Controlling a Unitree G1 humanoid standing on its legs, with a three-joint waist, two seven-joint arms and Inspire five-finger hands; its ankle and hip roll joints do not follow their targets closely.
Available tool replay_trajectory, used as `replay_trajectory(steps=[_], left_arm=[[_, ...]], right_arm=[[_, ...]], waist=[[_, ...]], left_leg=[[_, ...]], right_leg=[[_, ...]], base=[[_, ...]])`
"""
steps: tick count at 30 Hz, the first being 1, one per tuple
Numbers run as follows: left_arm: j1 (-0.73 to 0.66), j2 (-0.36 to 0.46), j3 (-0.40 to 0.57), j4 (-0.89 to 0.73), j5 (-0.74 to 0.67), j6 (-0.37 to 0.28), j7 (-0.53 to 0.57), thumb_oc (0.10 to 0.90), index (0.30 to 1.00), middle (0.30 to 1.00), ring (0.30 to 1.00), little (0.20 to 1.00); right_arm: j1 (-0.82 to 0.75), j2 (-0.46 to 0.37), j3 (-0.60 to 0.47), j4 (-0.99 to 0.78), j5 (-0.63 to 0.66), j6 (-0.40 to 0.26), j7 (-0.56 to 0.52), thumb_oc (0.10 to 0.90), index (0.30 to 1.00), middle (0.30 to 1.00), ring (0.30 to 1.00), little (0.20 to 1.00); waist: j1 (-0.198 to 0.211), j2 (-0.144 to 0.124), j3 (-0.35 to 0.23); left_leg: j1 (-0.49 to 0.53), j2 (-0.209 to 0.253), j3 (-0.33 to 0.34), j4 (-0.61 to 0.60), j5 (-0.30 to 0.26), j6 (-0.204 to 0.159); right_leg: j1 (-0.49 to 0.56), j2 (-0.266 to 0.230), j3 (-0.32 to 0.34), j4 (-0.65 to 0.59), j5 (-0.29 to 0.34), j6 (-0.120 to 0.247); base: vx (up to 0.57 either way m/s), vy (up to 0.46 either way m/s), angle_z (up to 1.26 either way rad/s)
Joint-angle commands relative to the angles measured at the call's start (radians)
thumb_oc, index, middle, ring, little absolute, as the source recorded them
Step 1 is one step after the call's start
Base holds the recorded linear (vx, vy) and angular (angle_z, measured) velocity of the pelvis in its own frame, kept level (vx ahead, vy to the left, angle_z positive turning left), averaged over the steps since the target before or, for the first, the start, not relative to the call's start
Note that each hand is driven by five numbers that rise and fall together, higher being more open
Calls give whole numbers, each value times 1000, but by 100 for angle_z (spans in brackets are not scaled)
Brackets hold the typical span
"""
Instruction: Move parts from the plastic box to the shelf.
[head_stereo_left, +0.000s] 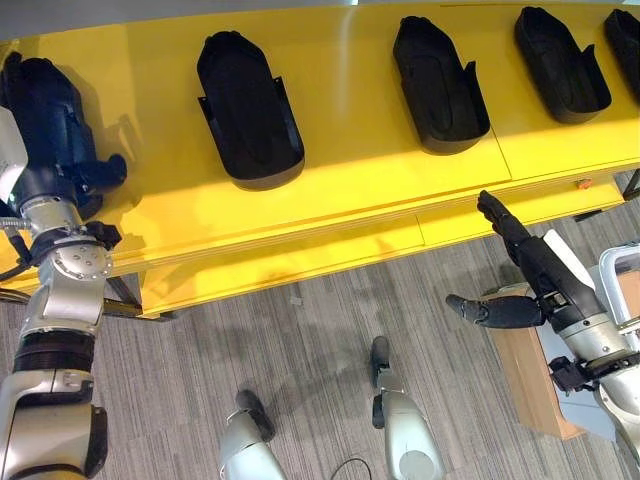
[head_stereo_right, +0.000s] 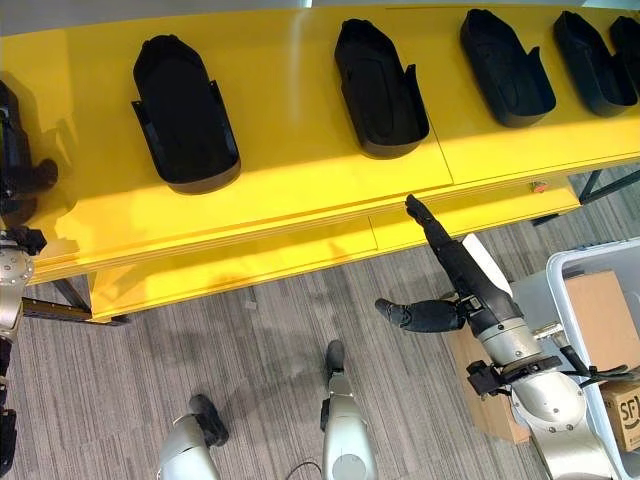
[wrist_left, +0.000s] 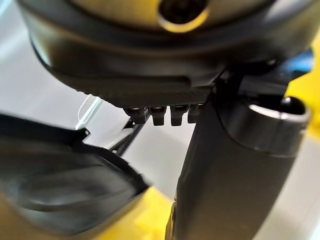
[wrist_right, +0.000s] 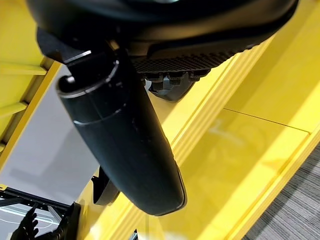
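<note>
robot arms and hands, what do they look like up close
Both arms are silver-grey metal in rounded segments with black bands at the joints. The left hand is a bulky, glossy black shape. The right hand is dark and slim, with a white panel along its back and a smooth, rounded black thumb. In the right wrist view the palm has a fine dotted grip texture.

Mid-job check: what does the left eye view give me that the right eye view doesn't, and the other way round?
Left eye view: most of the left hand, at the left end of the yellow shelf. Right eye view: the inside of the plastic box, holding cardboard cartons. Both: the row of black parts on the shelf, and the right hand, fingers straight and empty, near the shelf's front edge.
</note>
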Motion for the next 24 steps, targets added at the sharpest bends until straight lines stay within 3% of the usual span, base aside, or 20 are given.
replay_trajectory(steps=[1,11,12,15,22,24], left_arm=[[-59,43,66,-75,-50,-105,94,900,1000,1000,1000,1000],[-58,35,84,-208,-64,-138,97,900,1000,1000,1000,1000],[-42,23,92,-238,-77,-148,91,900,1000,1000,1000,1000],[-9,9,102,-287,-89,-163,69,900,1000,1000,1000,1000],[171,-98,101,-427,-270,-234,-91,900,1000,1000,1000,1000],[258,-144,63,-488,-389,-256,-201,900,1000,1000,1000,1000]], right_arm=[[-25,-44,-104,-64,12,-86,-61,900,1000,1000,1000,1000],[-35,-37,-100,-50,12,-76,-55,900,1000,1000,1000,1000],[-36,-31,-99,-47,10,-73,-52,900,1000,1000,1000,1000],[-36,-25,-99,-43,6,-69,-51,900,1000,1000,1000,1000],[-62,11,-74,-9,-15,-56,-57,900,1000,1000,1000,1000],[-86,26,-47,6,-26,-48,-57,900,1000,1000,1000,1000]], waist=[[7,7,-108],[17,17,-126],[17,16,-125],[20,19,-128],[42,31,-140],[53,38,-149]], left_leg=[[-21,43,-83,-55,91,-54],[21,35,-84,-76,97,-58],[20,31,-72,-82,121,-45],[39,24,-69,-97,126,-44],[118,6,-63,-144,142,-42],[169,-8,-57,-184,161,-43]], right_leg=[[163,-96,22,46,-123,64],[205,-100,14,39,-131,64],[203,-106,8,37,-116,57],[214,-110,6,34,-117,57],[277,-124,-9,30,-125,55],[309,-131,-17,29,-124,56]], base=[[36,-13,-2],[5,-4,0],[-56,-10,2],[-13,-4,1],[43,-14,4],[68,-37,11]])
